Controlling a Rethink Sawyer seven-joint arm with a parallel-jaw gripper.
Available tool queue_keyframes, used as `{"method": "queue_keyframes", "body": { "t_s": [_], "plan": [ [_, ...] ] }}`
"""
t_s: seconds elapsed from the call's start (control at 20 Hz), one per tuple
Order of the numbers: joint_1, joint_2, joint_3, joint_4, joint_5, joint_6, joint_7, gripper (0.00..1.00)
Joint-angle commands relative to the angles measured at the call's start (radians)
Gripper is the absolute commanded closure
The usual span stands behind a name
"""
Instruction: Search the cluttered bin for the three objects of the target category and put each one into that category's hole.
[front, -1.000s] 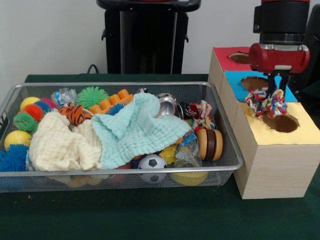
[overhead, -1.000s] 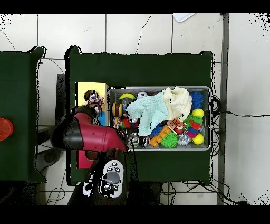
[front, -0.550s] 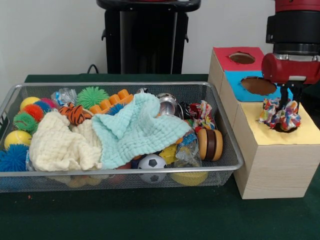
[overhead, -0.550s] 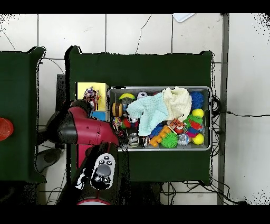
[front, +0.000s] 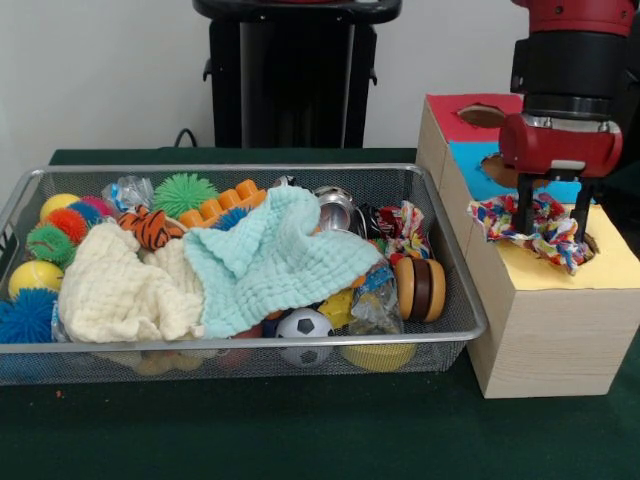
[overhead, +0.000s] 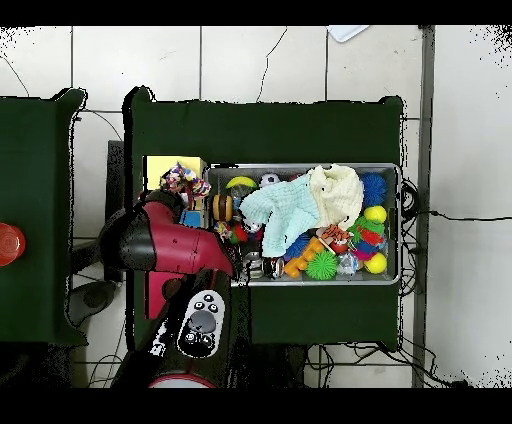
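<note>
The claw (front: 551, 215) is open at the rope toy (front: 532, 222), and the toy lies over the yellow hole (front: 586, 243).

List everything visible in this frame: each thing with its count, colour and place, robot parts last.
Mesh bin: 1, silver, on the green table.
Cloths: 2, mint over the bin's middle, cream beside it.
Spiky balls: several, green, blue, multicoloured, at the bin's end away from the box.
Yellow balls: 2, same end.
Tiger toy: 1, orange and black, by the green spiky ball.
Soccer ball: 1, black and white, at the front wall.
Toy burger: 1, tan and brown, at the bin's end next to the box.
Metal bowl: 1, silver, at the back wall.
Sorting box: 1, wooden, with red, blue and yellow tops, beside the bin.
Rope toy: 1, multicoloured, over the yellow hole.
Gripper: 1, red and black, open at the rope toy.
</note>
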Motion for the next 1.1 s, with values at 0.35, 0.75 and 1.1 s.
{"method": "queue_keyframes", "body": {
  "t_s": [0.35,0.75,1.1],
  "plan": [
    [-0.063,-0.124,0.06,0.094,-0.024,0.688,0.169,0.0],
    [-0.179,-0.161,0.277,0.276,0.112,0.315,0.153,1.0],
    [-0.256,-0.122,0.405,0.28,0.055,0.146,0.173,1.0]
  ]
}}
